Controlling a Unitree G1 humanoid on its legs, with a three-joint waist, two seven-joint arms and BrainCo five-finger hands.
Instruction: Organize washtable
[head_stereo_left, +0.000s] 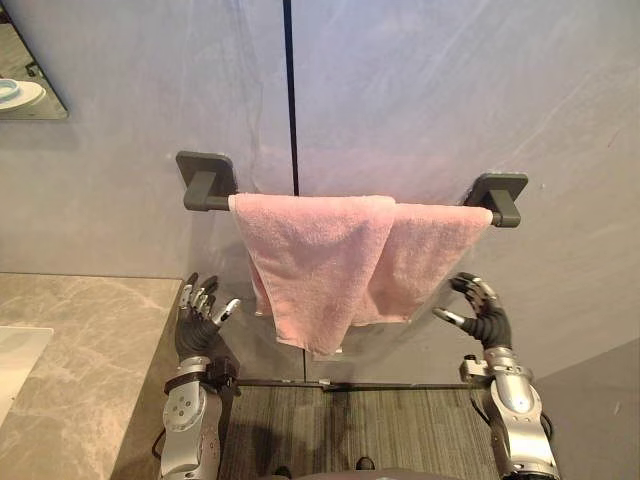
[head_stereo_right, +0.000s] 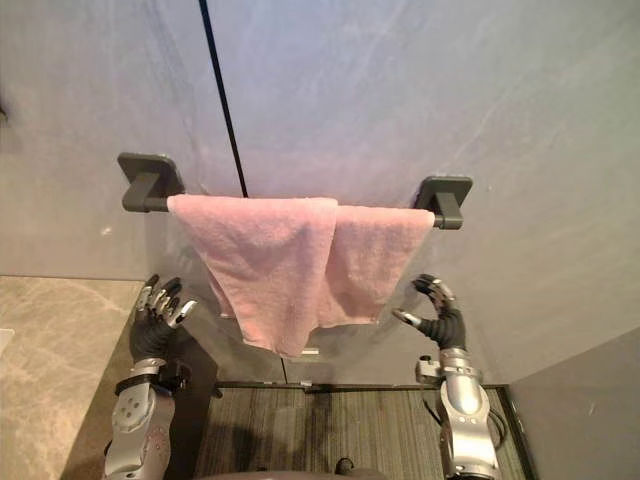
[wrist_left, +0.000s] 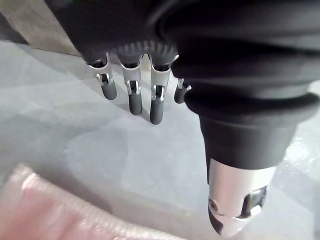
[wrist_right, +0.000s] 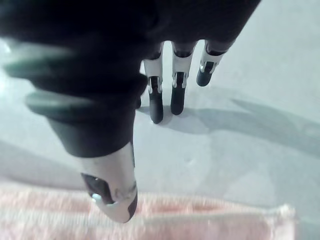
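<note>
Op: Nearest first. What's under the arms?

Obs: Dark striped floor at the foot of the wall. On your left, a marble counter runs up to the wall.

Op: Left hand?

Obs: Your left hand is raised by the counter's edge, palm toward the wall. Fingers loose and spread, holding nothing. Its wrist view shows the fingers straight against bare wall, with pink cloth low in the corner.

Op: Right hand?

Obs: Your right hand is up on the other side at about the same height. Fingers gently bent, thumb out, nothing between them. In its wrist view the fingers hang relaxed above the towel's hem.

Op: And the towel?

Obs: The pink towel is draped over the dark towel rail and covers it nearly bracket to bracket. The left fold lies in front of the right one and hangs lower. Both hands sit below and just outside its side edges, near but apart from the cloth.

Op: Behind that?

Obs: Grey wall with a black vertical seam running down to the rail.
</note>
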